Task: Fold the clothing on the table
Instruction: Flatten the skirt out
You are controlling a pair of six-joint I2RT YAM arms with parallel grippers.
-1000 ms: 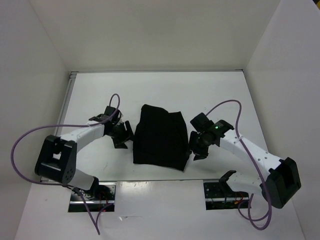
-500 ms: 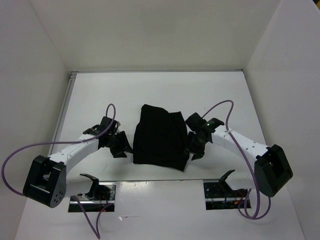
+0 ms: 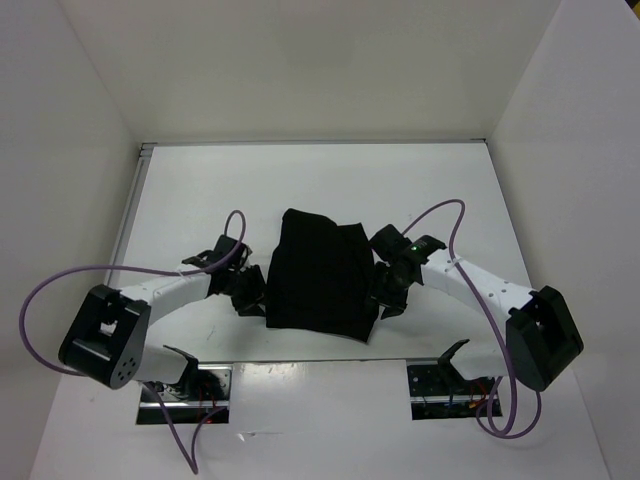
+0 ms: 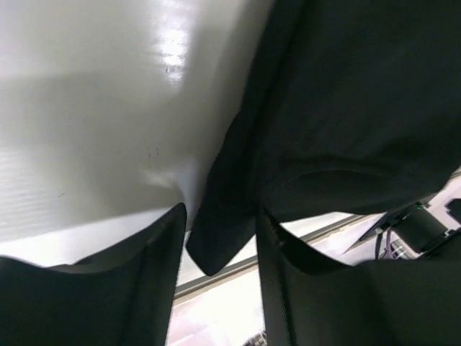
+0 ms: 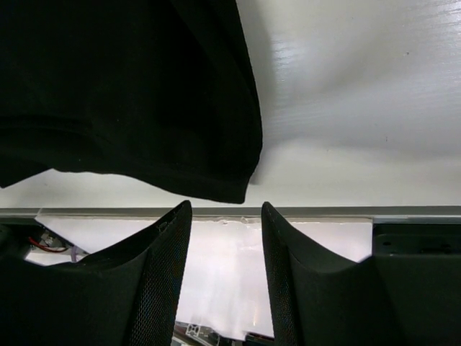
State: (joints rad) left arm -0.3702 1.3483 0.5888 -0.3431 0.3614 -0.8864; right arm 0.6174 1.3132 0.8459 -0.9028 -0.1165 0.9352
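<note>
The clothing [image 3: 322, 276], a plain black cloth, lies flat in the middle of the white table [image 3: 330, 180]. My left gripper [image 3: 254, 290] is at its lower left edge. In the left wrist view the cloth's near corner [image 4: 216, 241] lies between the two spread fingers [image 4: 148, 263], and the left gripper [image 4: 220, 216] is open, not clamped. My right gripper [image 3: 383, 296] is at the cloth's lower right edge. In the right wrist view the right gripper [image 5: 223, 207] is open and empty, the cloth's corner [image 5: 216, 184] just beyond its fingertips.
White walls enclose the table on the left, back and right. A metal rim [image 5: 324, 213] runs along the near edge, close to both grippers. Two mounting plates [image 3: 185, 392] [image 3: 450, 385] sit at the arm bases, and purple cables [image 3: 45, 290] loop off each arm.
The left gripper has slid toward the near edge, to the cloth's lower left corner and its jaws have narrowed a little. The right gripper has moved in slightly to the lower right corner. The cloth has not shifted.
</note>
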